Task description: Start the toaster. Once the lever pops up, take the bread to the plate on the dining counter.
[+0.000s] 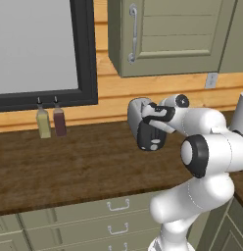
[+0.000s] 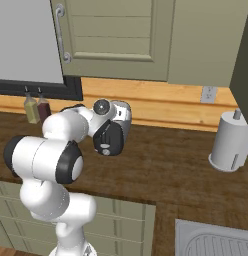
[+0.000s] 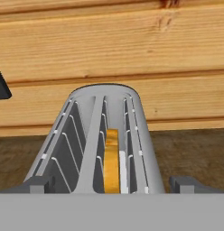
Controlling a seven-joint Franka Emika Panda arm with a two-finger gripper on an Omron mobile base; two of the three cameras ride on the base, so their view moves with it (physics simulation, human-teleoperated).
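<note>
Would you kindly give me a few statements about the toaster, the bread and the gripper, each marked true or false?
1. The bread sits in a slot of the toaster. True.
2. The gripper is shut on the bread. False: its fingers stand open, either side of the toaster.
3. Two bottles stand under the window frame. True.
4. The toaster lies tipped over in the sink. False: it stands on the wood worktop.

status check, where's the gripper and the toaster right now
Gripper open, poised above toaster. Bread upright in the right-hand slot as the hand view shows it. Nothing between fingers and slots.
</note>
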